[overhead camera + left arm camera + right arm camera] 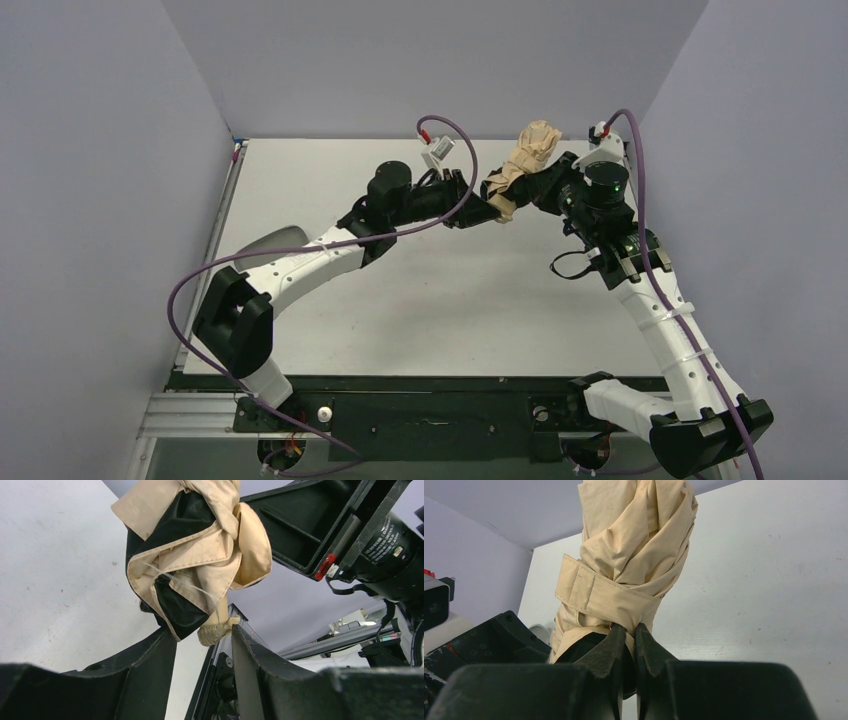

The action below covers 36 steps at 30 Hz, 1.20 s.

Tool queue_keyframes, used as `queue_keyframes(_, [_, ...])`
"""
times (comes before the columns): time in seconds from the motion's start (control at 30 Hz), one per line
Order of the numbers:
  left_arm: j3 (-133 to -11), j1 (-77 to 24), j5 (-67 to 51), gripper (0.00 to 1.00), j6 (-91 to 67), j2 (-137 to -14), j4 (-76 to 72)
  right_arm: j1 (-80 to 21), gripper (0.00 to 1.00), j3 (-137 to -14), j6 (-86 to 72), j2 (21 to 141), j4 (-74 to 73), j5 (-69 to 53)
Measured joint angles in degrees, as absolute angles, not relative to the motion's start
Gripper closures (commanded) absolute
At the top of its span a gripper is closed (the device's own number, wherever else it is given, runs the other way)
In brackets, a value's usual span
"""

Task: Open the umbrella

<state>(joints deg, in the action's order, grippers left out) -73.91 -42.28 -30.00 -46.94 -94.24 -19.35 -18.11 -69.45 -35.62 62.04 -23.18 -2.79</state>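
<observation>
The white table [420, 300] fills the overhead view, and both arms reach to its far side, toward 1 o'clock. The umbrella [522, 162] hangs there between them, off the surface, still a folded peach-tan bundle with black lining showing at its lower folds.

The right gripper [626, 632] comes in from the umbrella's 4 o'clock. Its fingers are pressed nearly together, pinching fabric just under the closure strap [594, 592], which is still wrapped around the canopy. The left gripper [202, 630] sits at the 7 o'clock end, spread, with the small tan handle [220, 622] between its fingers and not visibly clamped.

This looks like the grasping stage. Next the left should close on the handle and the strap must come free.
</observation>
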Motion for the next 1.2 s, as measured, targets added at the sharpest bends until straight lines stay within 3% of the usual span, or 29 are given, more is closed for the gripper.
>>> queue_keyframes(0.23, [-73.6,-42.8,-29.8,0.72,-46.1,-94.2,-19.2,-18.1,1.0,-69.5,-35.6,62.0,-22.8,-2.8])
queue_keyframes(0.3, [-73.6,-42.8,-29.5,0.8,-46.0,-94.2,-19.1,-18.1,1.0,-69.5,-35.6,62.0,-22.8,-2.8])
queue_keyframes(0.4, [-73.6,-42.8,-29.3,0.99,-45.9,-94.2,-19.1,-18.1,1.0,-69.5,-35.6,62.0,-22.8,-2.8])
queue_keyframes(0.43, [-73.5,-42.8,-29.3,1.0,-45.8,-94.2,-19.2,-18.1,1.0,-69.5,-35.6,62.0,-22.8,-2.8])
queue_keyframes(1.1, [-66.9,-43.0,-29.5,1.0,-34.2,-89.1,-15.4,-13.6,1.0,-72.5,-34.0,62.8,-19.9,-2.7])
queue_keyframes(1.2, [-64.9,-43.0,-30.1,0.94,-31.7,-87.3,-13.9,-13.5,1.0,-72.9,-32.8,63.0,-19.3,-3.0])
